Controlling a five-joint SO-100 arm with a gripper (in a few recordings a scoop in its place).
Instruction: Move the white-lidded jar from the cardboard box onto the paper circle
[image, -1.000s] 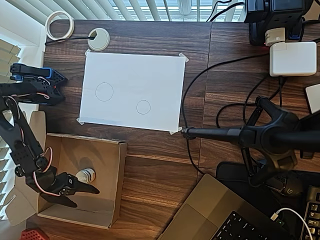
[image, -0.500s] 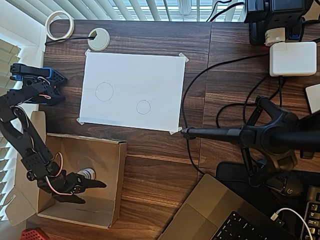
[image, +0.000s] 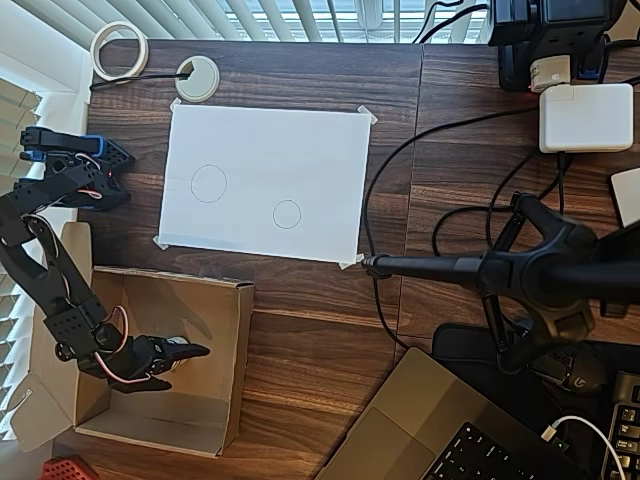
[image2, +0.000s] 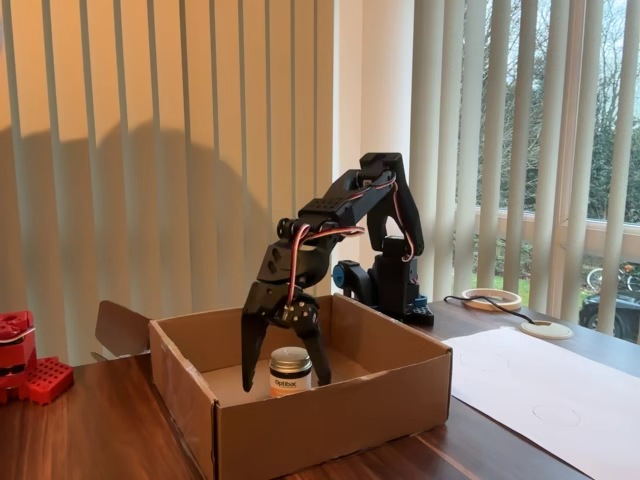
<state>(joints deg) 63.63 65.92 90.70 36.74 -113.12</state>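
Inside cardboard box (image2: 330, 420), spread jaws straddle white-lidded jar (image2: 290, 370), box walls close around.

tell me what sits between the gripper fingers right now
The white-lidded jar stands upright between the open fingers of the gripper, inside the cardboard box, in the fixed view.

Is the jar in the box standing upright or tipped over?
Upright: the white-lidded jar stands on the cardboard box floor, lid up, between the open gripper fingers.

A dark brown wooden table (image: 320, 330) carries a taped white paper sheet (image: 265, 180) and, near it, an open brown corrugated cardboard box (image: 215, 345). A white tape roll (image: 120, 50) and a white power adapter (image: 585, 117) lie along its far edge.
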